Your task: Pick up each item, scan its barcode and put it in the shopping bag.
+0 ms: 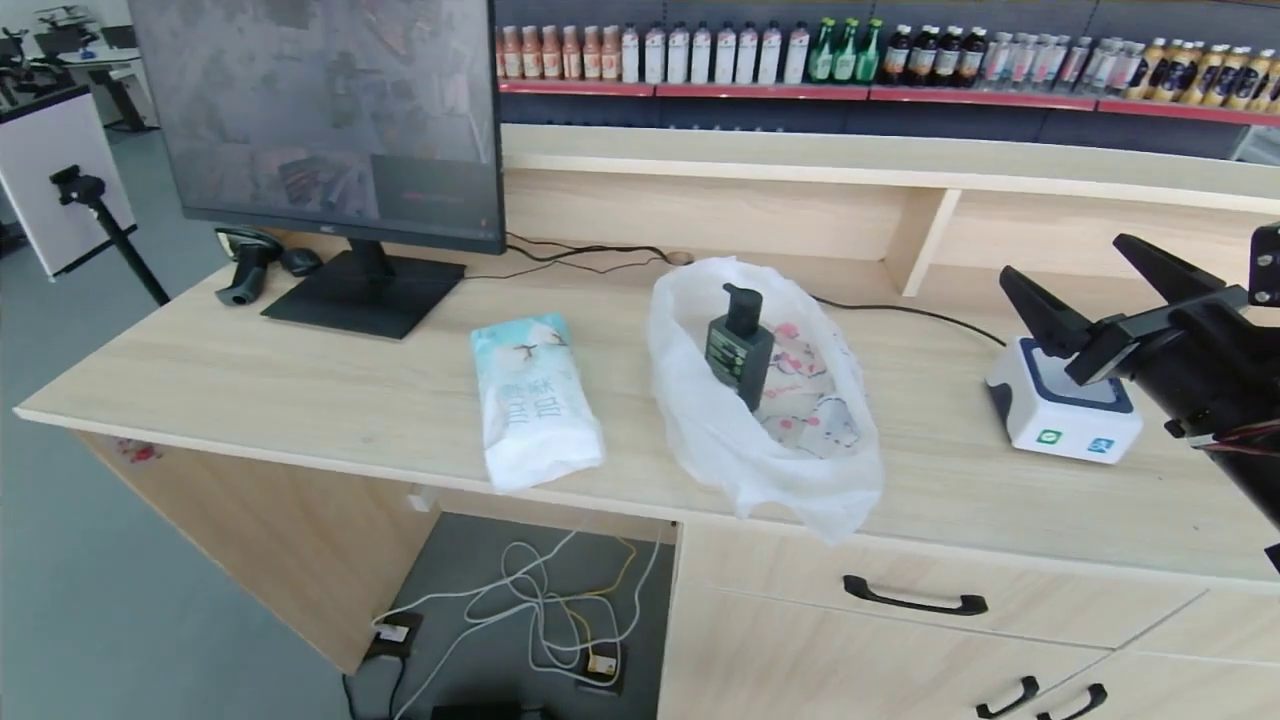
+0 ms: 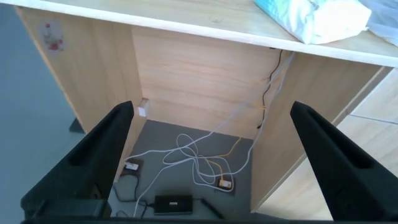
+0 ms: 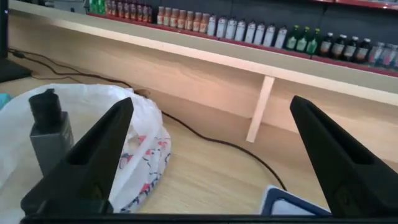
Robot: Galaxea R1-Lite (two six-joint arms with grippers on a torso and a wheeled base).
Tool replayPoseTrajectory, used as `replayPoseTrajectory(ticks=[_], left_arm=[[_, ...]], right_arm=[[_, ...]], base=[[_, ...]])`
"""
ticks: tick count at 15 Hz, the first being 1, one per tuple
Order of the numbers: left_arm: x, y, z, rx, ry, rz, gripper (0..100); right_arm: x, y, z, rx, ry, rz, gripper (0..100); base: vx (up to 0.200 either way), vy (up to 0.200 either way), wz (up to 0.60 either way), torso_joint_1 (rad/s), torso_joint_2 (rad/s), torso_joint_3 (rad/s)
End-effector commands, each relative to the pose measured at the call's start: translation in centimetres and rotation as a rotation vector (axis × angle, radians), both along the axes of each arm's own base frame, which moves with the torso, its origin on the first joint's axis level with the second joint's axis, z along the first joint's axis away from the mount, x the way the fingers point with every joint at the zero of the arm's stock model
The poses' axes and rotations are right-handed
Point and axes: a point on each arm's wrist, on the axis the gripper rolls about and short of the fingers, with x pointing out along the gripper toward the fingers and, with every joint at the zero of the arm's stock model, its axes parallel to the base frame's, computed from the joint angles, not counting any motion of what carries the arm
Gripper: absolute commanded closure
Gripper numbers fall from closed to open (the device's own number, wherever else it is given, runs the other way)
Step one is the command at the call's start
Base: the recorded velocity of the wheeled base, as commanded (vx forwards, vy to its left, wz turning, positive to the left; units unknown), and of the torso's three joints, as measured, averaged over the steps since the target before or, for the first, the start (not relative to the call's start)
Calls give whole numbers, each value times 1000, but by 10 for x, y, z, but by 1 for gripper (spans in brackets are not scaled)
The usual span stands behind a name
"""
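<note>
The bench (image 1: 300,390) carries a white shopping bag (image 1: 720,455) lying open at the middle of its front edge. Inside, a dark pump bottle (image 1: 740,345) rests on a patterned soft pack (image 1: 810,400). The tissue pack (image 1: 535,400) lies just beside the bag on its left, one end at the front edge. The scanner (image 1: 1065,415) sits near the right end. Above it, the right gripper (image 1: 1062,258) is spread wide and empty. The left gripper (image 2: 211,106), also spread, hangs out in front of the bench, above the level of its top, and would need to move forward before closing on the pack.
</note>
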Motion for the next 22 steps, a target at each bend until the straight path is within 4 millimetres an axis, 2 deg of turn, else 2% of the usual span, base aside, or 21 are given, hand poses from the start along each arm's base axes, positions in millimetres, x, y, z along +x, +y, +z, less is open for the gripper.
replayPoseTrajectory(ticks=[1, 5, 11, 22], left_arm=[[0, 0, 0, 0, 0, 0, 0], [0, 0, 0, -2, 0, 0, 0], [0, 0, 0, -8, 0, 0, 0], [0, 0, 0, -8, 0, 0, 0]], right_arm=[[0, -5, 0, -1, -1, -18, 0], [-6, -6, 1, -1, -2, -24, 0], [-11, -7, -1, -2, 8, -26, 0], [-8, -7, -3, -6, 16, -33, 0]], base=[[0, 0, -600, 2, 12, -2], [0, 0, -600, 2, 2, 1], [0, -200, 0, 2, 4, 2], [0, -200, 0, 2, 3, 2]])
